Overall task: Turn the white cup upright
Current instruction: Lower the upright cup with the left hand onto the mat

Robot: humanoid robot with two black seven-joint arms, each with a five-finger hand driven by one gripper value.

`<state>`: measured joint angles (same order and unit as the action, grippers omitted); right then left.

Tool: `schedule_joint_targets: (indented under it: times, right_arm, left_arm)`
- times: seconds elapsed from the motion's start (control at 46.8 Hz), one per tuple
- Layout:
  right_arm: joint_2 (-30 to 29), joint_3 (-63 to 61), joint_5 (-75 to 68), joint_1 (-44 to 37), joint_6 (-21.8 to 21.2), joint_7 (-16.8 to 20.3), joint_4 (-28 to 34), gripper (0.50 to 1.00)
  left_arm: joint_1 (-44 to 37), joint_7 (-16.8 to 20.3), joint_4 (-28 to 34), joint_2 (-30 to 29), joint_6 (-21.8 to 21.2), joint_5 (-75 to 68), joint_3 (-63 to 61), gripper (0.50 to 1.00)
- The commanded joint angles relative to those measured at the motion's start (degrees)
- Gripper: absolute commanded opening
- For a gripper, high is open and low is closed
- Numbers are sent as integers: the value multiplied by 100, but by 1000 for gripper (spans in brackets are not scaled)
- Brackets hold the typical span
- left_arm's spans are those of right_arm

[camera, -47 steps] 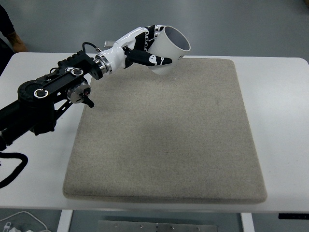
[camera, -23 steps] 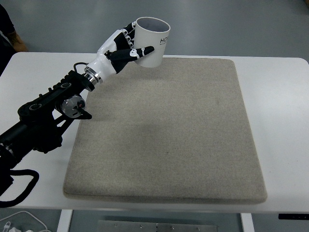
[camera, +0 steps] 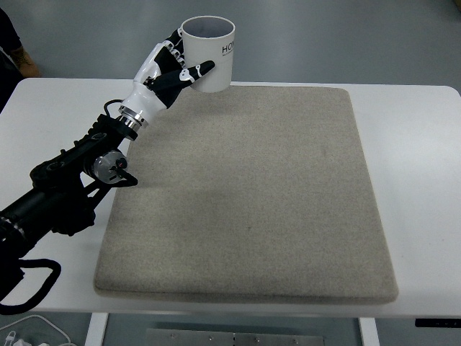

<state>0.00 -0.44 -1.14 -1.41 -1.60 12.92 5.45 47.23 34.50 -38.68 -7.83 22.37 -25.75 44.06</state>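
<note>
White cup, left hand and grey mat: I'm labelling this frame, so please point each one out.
white cup [camera: 213, 68], top view, on its side wall.
left hand [camera: 164, 72], top view, on the palm.
grey mat [camera: 252, 194], top view, on its bare middle.

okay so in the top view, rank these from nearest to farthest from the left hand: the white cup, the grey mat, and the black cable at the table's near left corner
1. White cup: in the left hand, fingers wrapped on its side.
2. Grey mat: its far left corner lies just below the hand.
3. Black cable: looped at the near left table edge, farthest.
</note>
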Motion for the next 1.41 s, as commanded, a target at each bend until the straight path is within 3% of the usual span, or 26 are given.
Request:
schedule_joint_targets:
  times: [0.0,0.32,0.897,1.282,1.388]
  right_arm:
    - [0,0,0,0,-7,0,0,930]
    - [0,0,0,0,-7,0,0,930]
    - [0,0,0,0,-7,0,0,930]
    - [0,0,0,0,2,0,0,930]
    - [0,0,0,0,2,0,0,930]
  left_arm:
    - [6,50,10,-8,-22,-9,-3,500]
    - [-38,50,309,-61,-30,-386,-108,500]
    - [-390,50,300,-52,-197,-1397,-126,500]
    - [-408,50,283,-26,-505,-1670,-231,500]
    - [-408,50,283,-17,-619,-1678,-381,520]
